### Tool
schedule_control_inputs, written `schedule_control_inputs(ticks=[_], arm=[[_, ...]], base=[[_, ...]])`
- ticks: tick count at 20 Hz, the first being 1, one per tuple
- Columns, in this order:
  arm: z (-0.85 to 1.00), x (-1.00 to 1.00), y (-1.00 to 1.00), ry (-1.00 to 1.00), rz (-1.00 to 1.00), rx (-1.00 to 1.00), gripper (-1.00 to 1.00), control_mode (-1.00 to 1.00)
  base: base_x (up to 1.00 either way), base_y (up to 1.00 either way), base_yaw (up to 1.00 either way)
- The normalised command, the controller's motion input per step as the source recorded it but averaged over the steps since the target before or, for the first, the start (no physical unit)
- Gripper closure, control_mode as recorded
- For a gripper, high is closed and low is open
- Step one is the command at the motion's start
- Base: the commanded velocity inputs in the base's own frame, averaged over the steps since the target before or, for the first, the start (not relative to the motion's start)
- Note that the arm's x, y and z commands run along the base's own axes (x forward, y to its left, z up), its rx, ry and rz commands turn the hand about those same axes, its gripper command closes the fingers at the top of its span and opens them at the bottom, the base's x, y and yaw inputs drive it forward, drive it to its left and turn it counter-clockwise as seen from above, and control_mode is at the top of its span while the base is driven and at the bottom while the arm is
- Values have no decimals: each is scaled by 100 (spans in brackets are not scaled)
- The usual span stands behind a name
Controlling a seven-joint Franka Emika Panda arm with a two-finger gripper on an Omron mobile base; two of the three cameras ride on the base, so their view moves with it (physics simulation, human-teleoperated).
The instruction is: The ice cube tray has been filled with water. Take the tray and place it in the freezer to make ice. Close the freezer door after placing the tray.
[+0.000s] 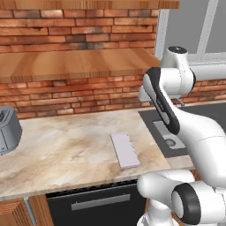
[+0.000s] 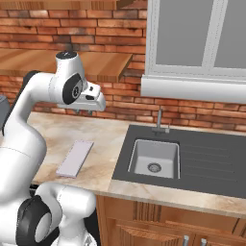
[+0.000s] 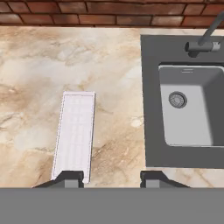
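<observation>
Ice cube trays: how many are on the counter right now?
1. The ice cube tray lies flat on the marble counter, left of the sink, near the front edge.

1. The scene is being viewed in the left base view from behind the arm's left side, looking forward and down over the marble counter (image 1: 66, 150) toward the brick wall (image 1: 66, 92)
2. The same counter is being viewed in the right base view from behind the arm's right side, with the sink (image 2: 154, 157) and window (image 2: 197, 33) being taken in
3. The counter is being looked down on steeply and from closer by the hand view
4. The ice cube tray (image 1: 124, 150) and the sink are being shared by all three views
</observation>
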Motion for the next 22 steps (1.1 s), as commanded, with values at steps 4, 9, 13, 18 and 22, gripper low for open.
schedule_control_inputs(ticks=[4,9,13,18,22], arm=[[-2,-10,6,0,-2,-1,-100,-100],[-21,-60,3,-14,-15,-2,-100,-100],[-37,-49,8,-21,-16,-3,-100,-100],[-26,-20,7,-14,-13,0,-100,-100],[-22,-18,1,-8,-15,1,-100,-100]], base=[[0,0,0],[0,0,0],[0,0,0],[0,0,0],[0,0,0]])
